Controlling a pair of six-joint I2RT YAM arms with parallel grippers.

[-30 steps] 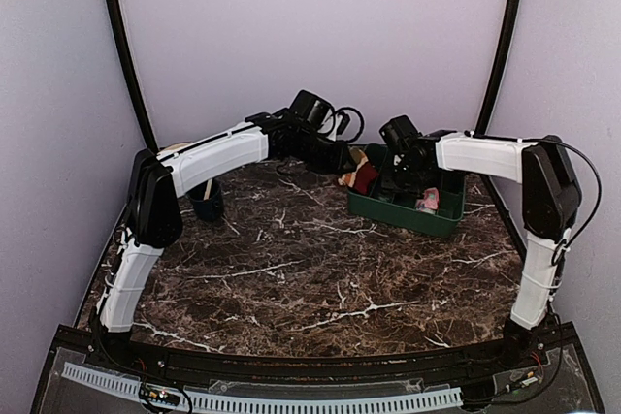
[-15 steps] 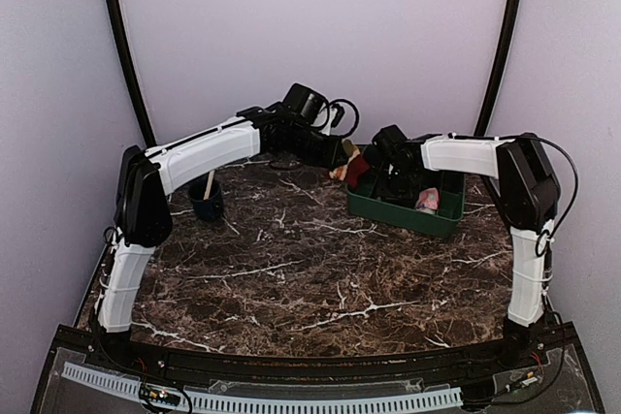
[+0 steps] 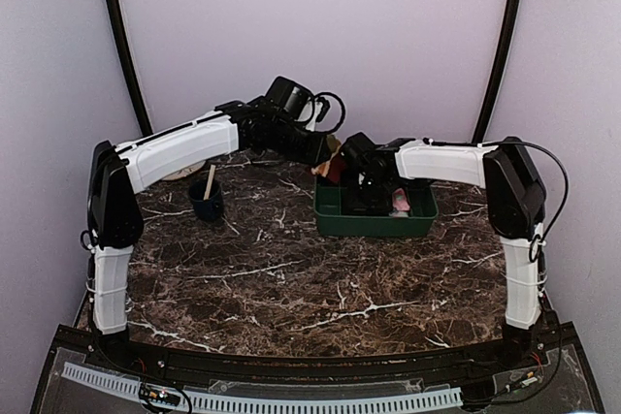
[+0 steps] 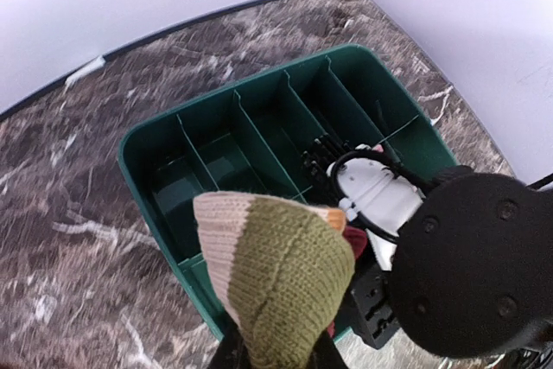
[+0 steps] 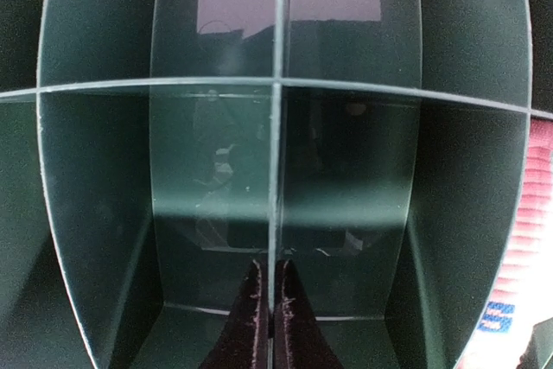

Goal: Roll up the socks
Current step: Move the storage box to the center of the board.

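Green tray (image 5: 78, 213) walls are seen all around the right gripper (image 5: 272, 300). Its two dark fingers are pressed shut on the thin middle wall, low inside the tray, so little room is left on either side. The pink sock (image 3: 400, 203) is seen lying in the tray, just to the right of that gripper. The striped sock (image 4: 276, 274) is pinched in the left gripper (image 3: 324, 157) and is held in the air above the tray's left edge. A wide stretch of marble table (image 3: 291, 278) is seen between the tray and the arm bases. A dark cup (image 3: 206, 203) with a stick in it is set well apart on the left. Both arms are stretched forward and turned in, with the wrists close together.
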